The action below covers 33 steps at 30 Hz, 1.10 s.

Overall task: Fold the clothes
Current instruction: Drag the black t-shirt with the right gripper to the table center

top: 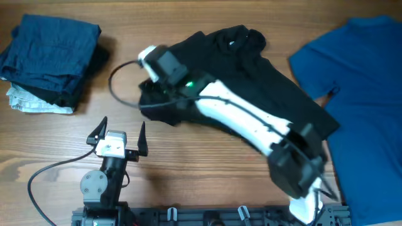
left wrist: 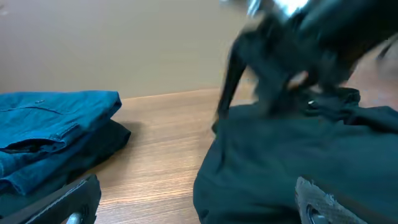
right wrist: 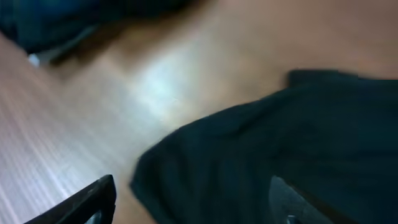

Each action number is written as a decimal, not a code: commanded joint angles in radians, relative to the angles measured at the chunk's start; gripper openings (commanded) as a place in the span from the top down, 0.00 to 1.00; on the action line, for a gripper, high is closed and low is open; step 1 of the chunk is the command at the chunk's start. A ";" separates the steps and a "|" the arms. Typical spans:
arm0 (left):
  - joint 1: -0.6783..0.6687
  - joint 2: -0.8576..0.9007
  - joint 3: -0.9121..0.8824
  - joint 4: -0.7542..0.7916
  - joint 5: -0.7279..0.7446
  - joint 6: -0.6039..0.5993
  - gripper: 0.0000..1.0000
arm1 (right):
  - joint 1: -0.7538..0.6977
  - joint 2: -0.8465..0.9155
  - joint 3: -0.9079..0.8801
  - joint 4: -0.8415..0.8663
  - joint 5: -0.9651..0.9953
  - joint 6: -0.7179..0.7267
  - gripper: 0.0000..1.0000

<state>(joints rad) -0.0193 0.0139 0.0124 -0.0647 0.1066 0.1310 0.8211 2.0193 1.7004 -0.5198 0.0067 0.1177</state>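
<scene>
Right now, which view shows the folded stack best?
Overhead: the whole stack shows from above, top left, with nothing covering it. Left wrist sees the stack side-on, cropped at the frame edge. Right wrist gives only a blurred dark patch at top left, too unclear to call.

Count: 1 black shirt (top: pixel 276 81) mid-table, 1 royal-blue shirt (top: pixel 367 94) right, 1 folded navy stack (top: pixel 50 50) far left, 1 pale piece (top: pixel 34 103) under it, 2 claws: left claw (top: pixel 121 133), right claw (right wrist: pixel 193 211).
</scene>
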 commanded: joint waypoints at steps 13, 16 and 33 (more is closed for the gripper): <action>0.004 -0.007 -0.006 0.000 0.016 0.019 0.00 | -0.566 -0.063 0.023 0.026 -0.079 -0.055 0.64; 0.004 -0.007 -0.006 0.000 0.016 0.019 0.00 | -0.607 0.000 0.021 0.038 -0.101 0.024 0.63; 0.004 -0.007 -0.006 0.000 0.016 0.019 0.00 | -0.613 0.303 0.007 0.218 -0.060 0.301 0.58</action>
<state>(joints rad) -0.0193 0.0139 0.0124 -0.0647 0.1070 0.1310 0.2039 2.2898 1.7100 -0.3206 -0.0654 0.3740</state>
